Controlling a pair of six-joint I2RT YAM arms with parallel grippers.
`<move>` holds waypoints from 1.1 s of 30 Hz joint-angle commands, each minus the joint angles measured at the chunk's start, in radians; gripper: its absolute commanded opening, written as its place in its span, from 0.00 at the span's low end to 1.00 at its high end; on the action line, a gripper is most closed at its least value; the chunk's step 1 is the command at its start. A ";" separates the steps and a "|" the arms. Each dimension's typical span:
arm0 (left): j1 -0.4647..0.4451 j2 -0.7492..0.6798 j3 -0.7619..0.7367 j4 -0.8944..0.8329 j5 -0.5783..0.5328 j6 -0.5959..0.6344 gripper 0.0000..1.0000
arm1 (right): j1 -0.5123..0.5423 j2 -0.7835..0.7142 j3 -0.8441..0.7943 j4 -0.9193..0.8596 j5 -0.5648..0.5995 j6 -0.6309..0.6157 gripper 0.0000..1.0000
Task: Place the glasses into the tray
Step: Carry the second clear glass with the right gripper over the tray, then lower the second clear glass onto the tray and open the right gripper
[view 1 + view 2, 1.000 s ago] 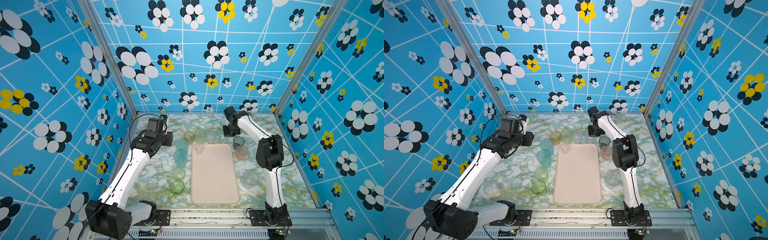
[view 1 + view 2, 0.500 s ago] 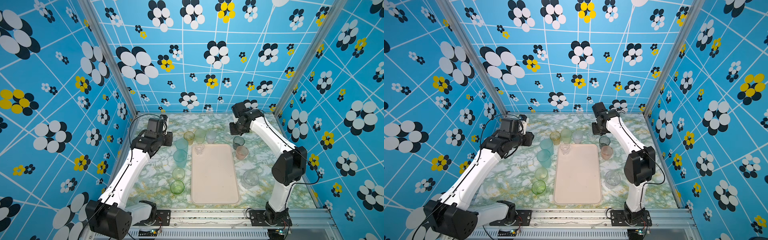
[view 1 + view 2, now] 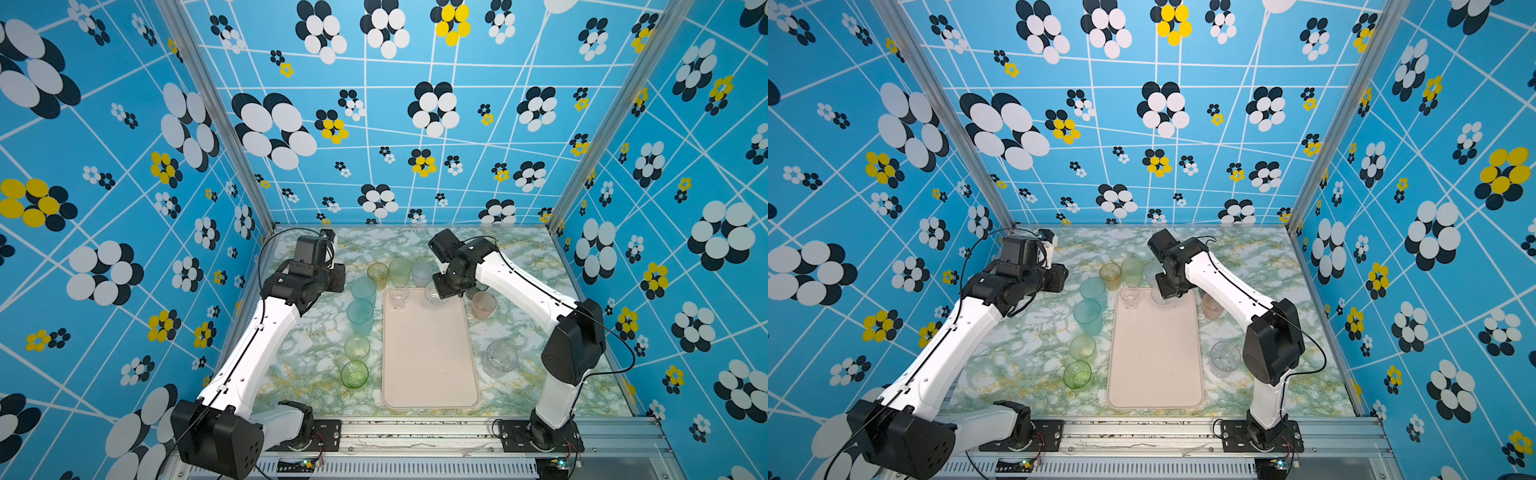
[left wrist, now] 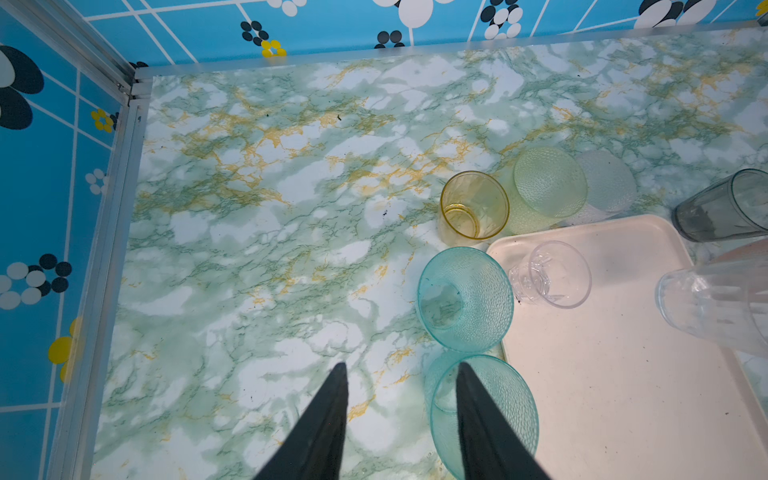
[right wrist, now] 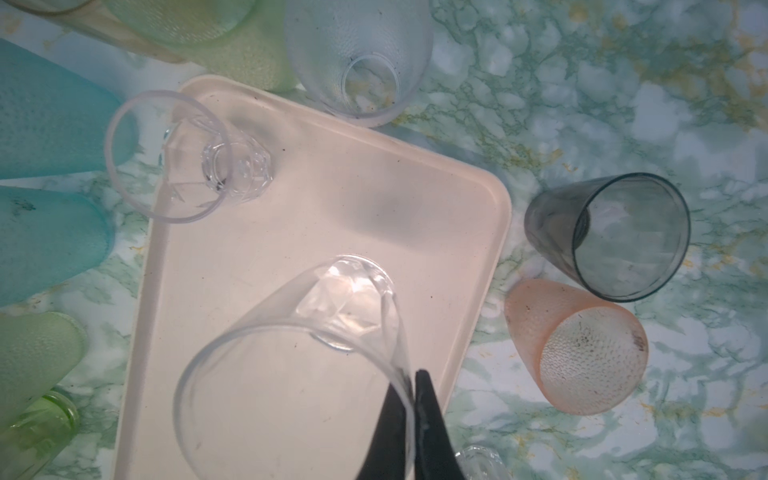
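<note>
- My right gripper (image 5: 413,386) swung in from beyond the tray's (image 5: 332,216) far end to over its far right corner, fingers clenched on the rim of a clear glass (image 5: 291,365).
- Couldn't tell whether its base had touched the tray yet.
- A second clear glass (image 5: 166,158) already stood in the tray's far left corner, so releasing would make two.
- My left gripper (image 4: 401,368) hadn't moved: jaws apart, empty, beside a teal glass (image 4: 484,411) left of the tray.

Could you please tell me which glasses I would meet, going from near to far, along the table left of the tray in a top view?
Bright green tumbler → pale yellow-green tumbler → nearer teal tumbler → farther teal tumbler → amber tumbler.
</note>
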 commanded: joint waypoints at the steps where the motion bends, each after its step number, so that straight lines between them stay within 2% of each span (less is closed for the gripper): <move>1: -0.009 -0.013 -0.006 0.002 0.012 -0.012 0.44 | 0.014 0.055 0.023 0.020 -0.024 0.028 0.05; 21: -0.007 -0.007 -0.015 -0.001 0.006 0.004 0.45 | 0.001 0.232 0.135 0.077 -0.015 0.037 0.05; 33: -0.004 0.002 -0.018 0.000 0.006 0.005 0.45 | -0.041 0.254 0.127 0.091 -0.020 0.042 0.05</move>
